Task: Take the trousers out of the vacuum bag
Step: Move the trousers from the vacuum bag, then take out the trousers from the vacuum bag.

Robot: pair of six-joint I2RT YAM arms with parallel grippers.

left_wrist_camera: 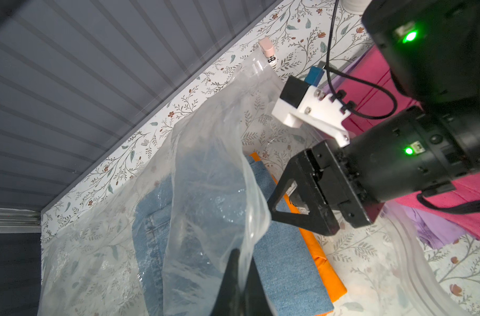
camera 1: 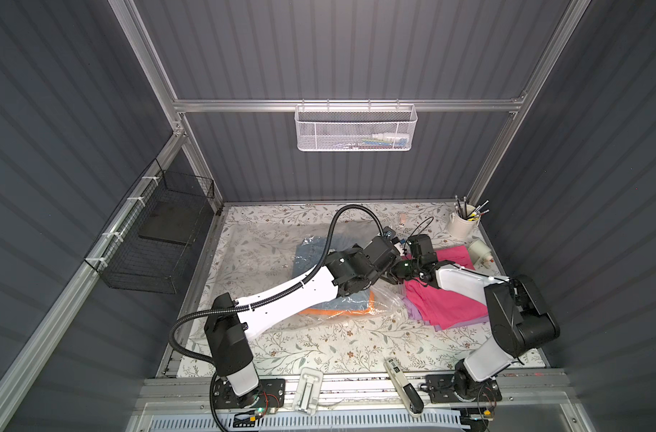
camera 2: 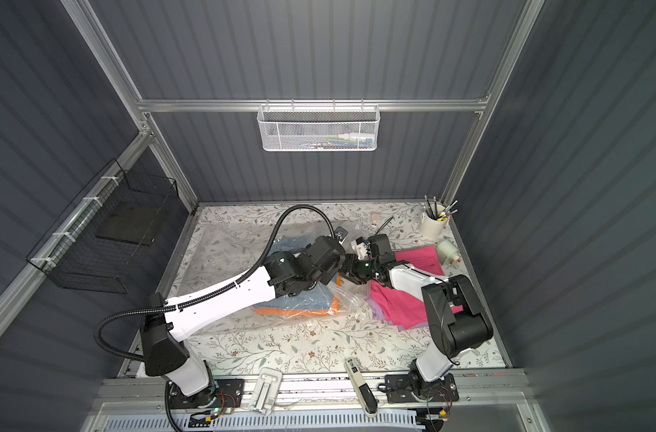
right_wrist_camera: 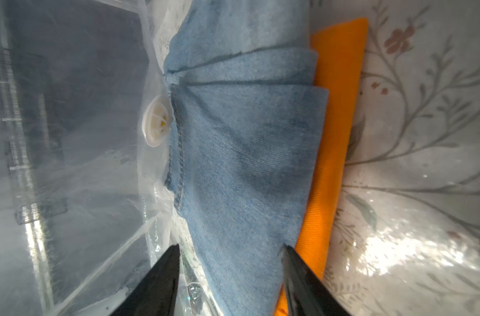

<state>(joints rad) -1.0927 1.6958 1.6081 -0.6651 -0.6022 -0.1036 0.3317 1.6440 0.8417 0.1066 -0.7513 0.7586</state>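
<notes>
The clear vacuum bag [camera 1: 266, 243] lies across the middle of the table. Its white valve [right_wrist_camera: 158, 120] shows beside the garments. My left gripper [left_wrist_camera: 240, 254] is shut on the bag's upper film [left_wrist_camera: 206, 191] and holds it up off the clothes. Light blue denim trousers [left_wrist_camera: 282, 262] lie on orange trousers [left_wrist_camera: 321, 262] at the bag's mouth. My right gripper [right_wrist_camera: 230, 246] is open at that mouth. The denim [right_wrist_camera: 247, 164] lies between its fingertips, with the orange pair [right_wrist_camera: 332, 136] beside one. Hot pink trousers [camera 1: 446, 303] lie on lilac ones [camera 1: 416, 312] outside the bag, under my right arm.
A white cup of pens [camera 1: 463, 224] and a white cylinder [camera 1: 479, 250] stand at the back right. A small pink object [camera 1: 402, 220] lies near the back wall. A black wire basket [camera 1: 158, 239] hangs on the left wall. Hand tools [camera 1: 401, 385] lie on the front rail.
</notes>
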